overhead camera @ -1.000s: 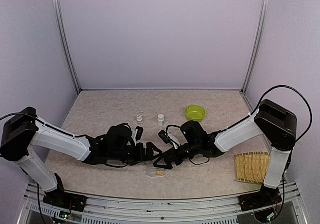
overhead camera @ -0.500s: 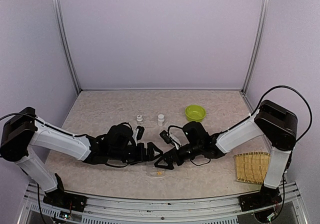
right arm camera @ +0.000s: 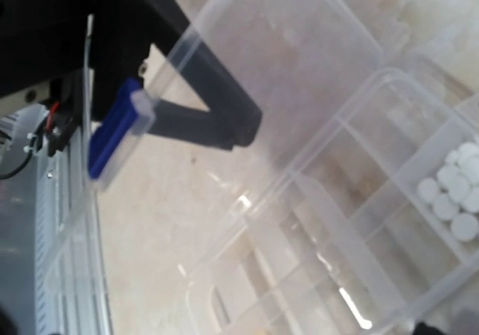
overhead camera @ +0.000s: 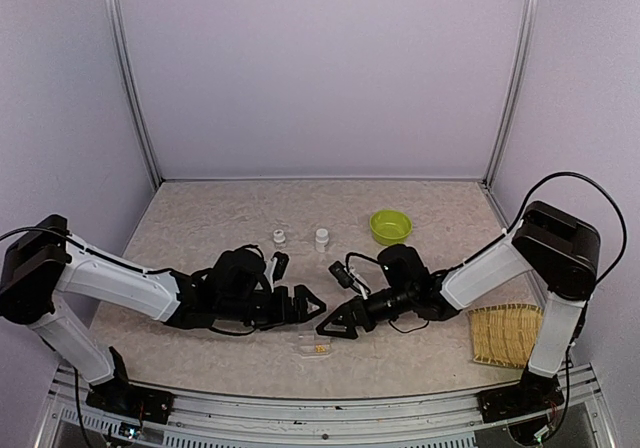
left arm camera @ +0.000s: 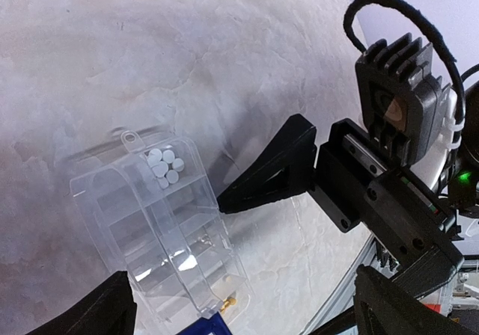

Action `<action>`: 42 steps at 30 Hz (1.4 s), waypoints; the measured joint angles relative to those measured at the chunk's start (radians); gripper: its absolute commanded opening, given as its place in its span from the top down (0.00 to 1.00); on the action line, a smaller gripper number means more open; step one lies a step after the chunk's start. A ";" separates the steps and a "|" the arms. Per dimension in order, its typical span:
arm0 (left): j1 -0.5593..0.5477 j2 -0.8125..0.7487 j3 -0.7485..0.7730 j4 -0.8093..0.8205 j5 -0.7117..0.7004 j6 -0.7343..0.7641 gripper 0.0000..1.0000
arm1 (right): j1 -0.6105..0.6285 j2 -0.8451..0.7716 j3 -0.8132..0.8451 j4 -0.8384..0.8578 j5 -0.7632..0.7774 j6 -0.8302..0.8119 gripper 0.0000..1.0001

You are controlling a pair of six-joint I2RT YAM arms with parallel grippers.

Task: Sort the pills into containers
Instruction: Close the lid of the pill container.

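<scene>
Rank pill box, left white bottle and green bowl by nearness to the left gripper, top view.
From the left gripper:
1. Pill box, close, toward the near edge.
2. Left white bottle, farther back.
3. Green bowl, back right.

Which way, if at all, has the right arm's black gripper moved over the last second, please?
Yes: judged against the lime-green plastic bowl, the right gripper has drawn back slightly to the right, toward the woven bamboo tray.
</scene>
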 measured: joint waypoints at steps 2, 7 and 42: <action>0.000 -0.003 0.000 0.000 -0.001 0.000 0.01 | -0.004 0.000 -0.009 0.019 -0.012 0.010 0.00; -0.006 -0.018 0.002 0.000 0.000 0.002 0.01 | -0.010 0.000 -0.017 0.068 -0.039 0.034 0.00; -0.030 -0.010 0.060 -0.013 0.009 0.022 0.01 | -0.047 -0.114 -0.139 0.157 -0.055 0.075 0.00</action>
